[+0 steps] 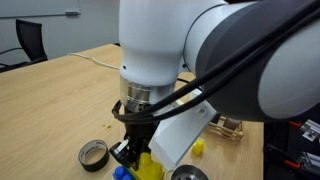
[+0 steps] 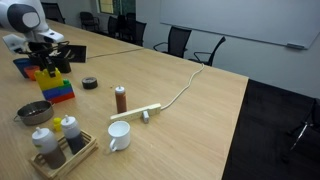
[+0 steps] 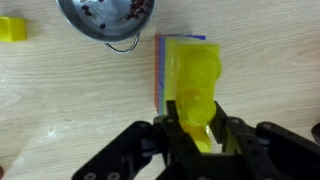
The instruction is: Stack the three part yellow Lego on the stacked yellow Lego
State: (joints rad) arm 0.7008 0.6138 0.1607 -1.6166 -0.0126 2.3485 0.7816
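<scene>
Misalignment is the likely trouble. The fingers (image 3: 172, 128) are clamped on the three part yellow Lego (image 3: 198, 78), which sits directly over the stacked yellow Lego (image 3: 178, 44); whether the two already touch cannot be told. Studs set slightly off could jam or tip the lower pile under pressure. A release too soon might send the block toward the metal bowl (image 3: 105, 18), at 11 o'clock in the wrist view. All rests on a pale wood-grain surface (image 2: 200, 110); black office chairs (image 2: 178, 40) stand beyond it at 12 o'clock.
</scene>
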